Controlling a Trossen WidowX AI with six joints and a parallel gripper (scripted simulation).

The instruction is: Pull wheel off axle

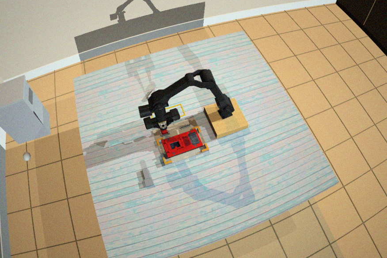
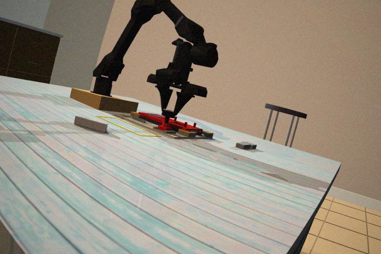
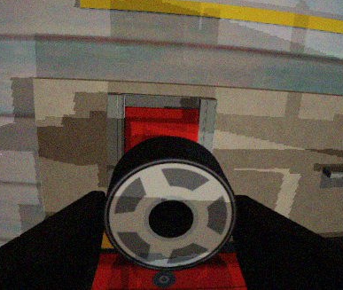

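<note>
Pinching the wheel [image 3: 170, 203] by its tread, hub hole facing up, the claw [image 2: 170, 112] hangs above the red chassis [image 1: 182, 142], apparently so it lifts straight off the axle toward the yellow-outlined area [image 3: 215, 9].

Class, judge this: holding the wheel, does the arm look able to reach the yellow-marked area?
Probably yes. The tool is shut on the wheel, and the yellow-marked area lies just beside it with nothing between.

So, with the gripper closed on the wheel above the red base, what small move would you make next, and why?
Probably a short straight lift. The gripper is shut on the wheel, which sits low over the red base, and I cannot tell whether its hub has cleared the axle. The marked area lies off to the side, so going sideways too early could jam the wheel.
</note>
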